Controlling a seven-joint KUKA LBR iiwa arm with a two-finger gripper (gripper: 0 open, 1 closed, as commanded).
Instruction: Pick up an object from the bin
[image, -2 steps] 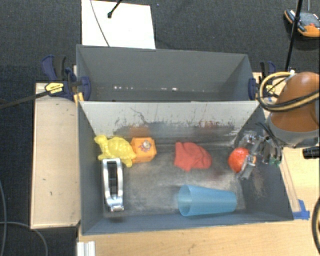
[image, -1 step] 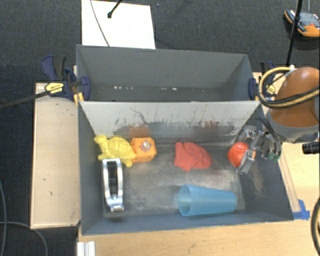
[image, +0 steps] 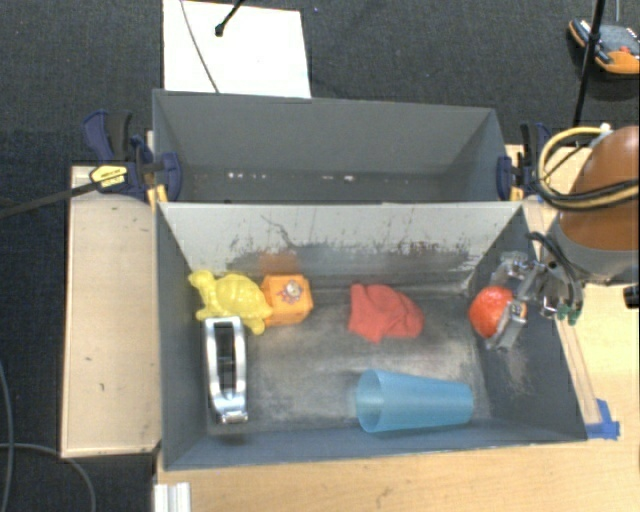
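Blue cup (image: 415, 402) lies in front; further right, jaws pinch a red ball (image: 487, 312) between them

The arm (image: 598, 215) reaches in from the right, end effector (image: 512, 298) pointing left.

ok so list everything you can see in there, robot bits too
toy animal: one, yellow, left side of the bin
block: one, orange, against the toy animal's right side
metal clip-like thing: one, silver and white, front left
crumpled lump: one, red, middle
cup: one, blue, on its side, front middle
ball: one, red-orange, right side, close against the claw
bin: one, grey, holding all of these
claw: one, silver, by the bin's right wall
arm: one, orange-brown cover, reaching in from the right
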